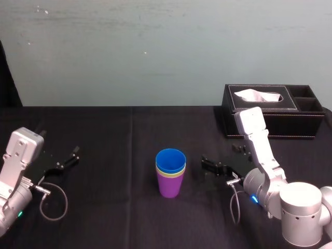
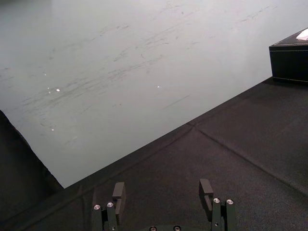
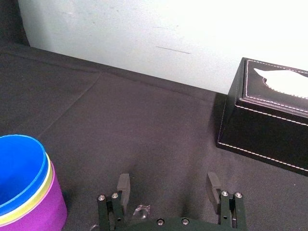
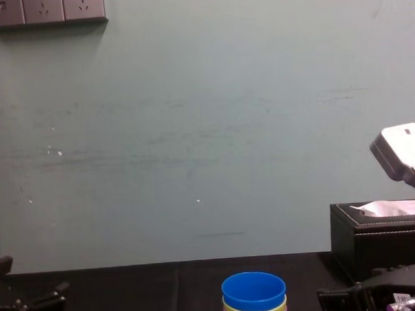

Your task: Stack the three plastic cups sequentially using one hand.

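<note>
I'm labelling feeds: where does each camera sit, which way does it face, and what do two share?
Head view: head-mounted, looking down; three nested tapered plastic cups, blue in yellow-green in purple, between left gripper and right gripper.
Chest view: low, facing the wall; both grippers at bottom corners.
Left wrist view: left arm, facing wall past its open gripper.
Right wrist view: right arm, past its open gripper; shares cups and black leather tissue box with head view.
</note>
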Robot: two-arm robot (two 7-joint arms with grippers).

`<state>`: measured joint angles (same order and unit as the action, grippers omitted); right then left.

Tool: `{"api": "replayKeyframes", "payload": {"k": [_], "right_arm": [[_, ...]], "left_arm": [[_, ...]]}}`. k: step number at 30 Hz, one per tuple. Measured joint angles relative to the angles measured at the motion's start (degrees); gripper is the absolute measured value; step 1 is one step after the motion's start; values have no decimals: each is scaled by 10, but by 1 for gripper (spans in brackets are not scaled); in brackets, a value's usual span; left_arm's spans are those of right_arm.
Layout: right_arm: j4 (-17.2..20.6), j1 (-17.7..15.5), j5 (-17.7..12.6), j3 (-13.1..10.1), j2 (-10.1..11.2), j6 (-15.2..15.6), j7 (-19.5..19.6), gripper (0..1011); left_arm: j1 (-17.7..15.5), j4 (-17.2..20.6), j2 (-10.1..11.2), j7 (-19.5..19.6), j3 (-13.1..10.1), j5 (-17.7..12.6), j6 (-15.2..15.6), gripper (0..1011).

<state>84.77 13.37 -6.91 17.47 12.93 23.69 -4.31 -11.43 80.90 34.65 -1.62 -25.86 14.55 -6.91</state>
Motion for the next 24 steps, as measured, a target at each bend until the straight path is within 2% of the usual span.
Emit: {"api": "replayKeyframes", "payload": {"k": [24], "right_arm": [[0, 0, 0, 0, 0, 0, 1, 1000]], "left_arm": [[0, 0, 0, 0, 0, 0, 0, 1000]]}}
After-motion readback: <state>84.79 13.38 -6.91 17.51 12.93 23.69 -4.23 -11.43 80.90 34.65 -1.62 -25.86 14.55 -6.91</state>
